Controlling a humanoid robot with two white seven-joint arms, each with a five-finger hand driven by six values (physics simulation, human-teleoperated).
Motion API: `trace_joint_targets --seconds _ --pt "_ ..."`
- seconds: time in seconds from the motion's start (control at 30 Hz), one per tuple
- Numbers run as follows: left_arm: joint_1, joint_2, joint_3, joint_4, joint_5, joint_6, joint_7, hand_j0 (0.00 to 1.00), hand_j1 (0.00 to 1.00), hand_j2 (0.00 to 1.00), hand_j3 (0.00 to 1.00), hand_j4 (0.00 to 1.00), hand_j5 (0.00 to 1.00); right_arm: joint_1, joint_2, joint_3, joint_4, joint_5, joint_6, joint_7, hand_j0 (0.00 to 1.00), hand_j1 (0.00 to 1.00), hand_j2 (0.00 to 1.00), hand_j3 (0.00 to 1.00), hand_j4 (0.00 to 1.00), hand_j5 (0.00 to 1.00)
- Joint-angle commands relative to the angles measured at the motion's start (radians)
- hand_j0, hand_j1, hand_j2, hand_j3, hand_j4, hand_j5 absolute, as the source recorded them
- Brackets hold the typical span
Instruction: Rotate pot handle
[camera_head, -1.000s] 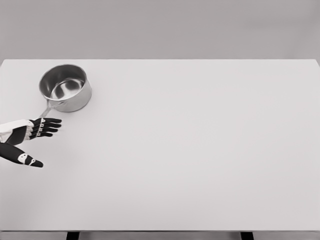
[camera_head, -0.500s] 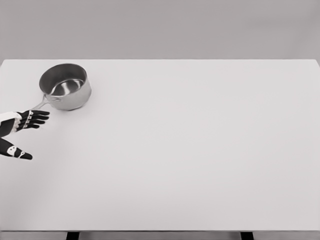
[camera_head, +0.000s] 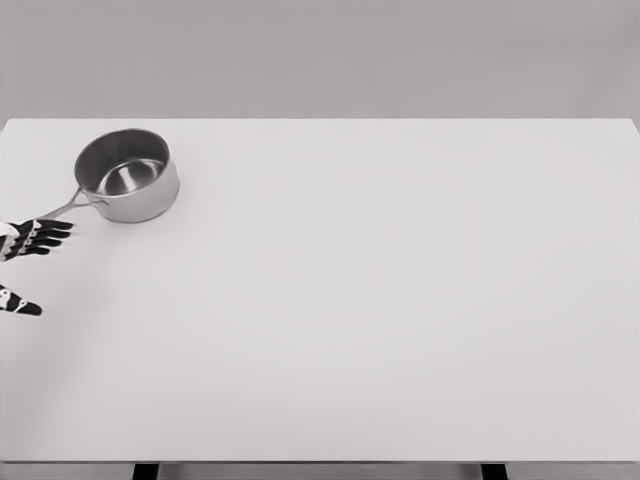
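Steel saucepan (camera_head: 127, 175) sitting upright toward the far left of a wide white table (camera_head: 380, 300), seen from our head camera looking down. We see the pot's round open mouth and shiny inner floor, with nothing inside it. Its thin metal handle (camera_head: 62, 208) sticks out from the near left side of the pot wall and slants down toward the left edge of the picture.

Our left hand (camera_head: 28, 240) enters at the left edge, only partly in frame. Its black fingers (camera_head: 50, 232) are stretched out nearly flat, pointing right, with white markings across the knuckles. The upper fingers lie right at the outer end of the handle and seem to touch it, but they are not wrapped around it, so the hand holds nothing. The thumb (camera_head: 22, 305) shows separately lower down at the picture's edge, well apart from the fingers, so the hand is spread wide.

Our right arm does not appear in the view.
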Motion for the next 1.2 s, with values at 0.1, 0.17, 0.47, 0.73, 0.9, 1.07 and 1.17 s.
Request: trace_joint_targets --seconds 0.1,0.17,0.47,0.73,0.9,1.07,1.17 --pt "0.0 -0.005 0.022 0.014 -0.024 0.0 0.0 1.0 1.0 1.0 1.0 1.0 1.0 0.0 0.0 -0.001 0.0 0.0 0.001 0.001 1.0 1.0 1.0 1.0 1.0 1.0" --pt "0.0 -0.009 0.033 0.023 -0.026 0.0 0.0 1.0 1.0 1.0 1.0 1.0 1.0 0.0 0.0 -0.001 0.0 0.0 0.0 0.001 1.0 1.0 1.0 1.0 1.0 1.0" --pt "-0.006 -0.012 0.031 0.046 -0.032 0.0 0.0 1.0 1.0 1.0 1.0 1.0 1.0 0.0 0.0 -0.001 0.002 0.0 0.0 0.001 1.0 1.0 1.0 1.0 1.0 1.0" --pt "-0.023 -0.019 0.03 0.054 -0.062 0.0 0.0 1.0 1.0 1.0 1.0 1.0 1.0 0.0 0.0 0.001 0.002 0.0 0.0 0.001 1.0 1.0 1.0 1.0 1.0 1.0" --pt "-0.035 -0.022 0.03 0.068 -0.069 0.0 0.0 1.0 1.0 1.0 1.0 1.0 1.0 0.0 0.0 -0.001 0.002 0.0 0.0 0.001 1.0 1.0 1.0 1.0 1.0 1.0" --pt "-0.038 -0.035 0.027 0.074 -0.078 0.003 0.0 1.0 1.0 1.0 1.0 1.0 1.0 0.0 0.0 -0.001 0.0 0.0 0.0 0.001 1.0 1.0 1.0 1.0 1.0 1.0" --pt "-0.049 -0.038 0.027 0.089 -0.092 0.003 0.0 1.0 1.0 1.0 1.0 1.0 1.0 0.0 0.0 -0.001 0.0 0.0 0.0 -0.001 1.0 1.0 1.0 1.0 1.0 1.0"
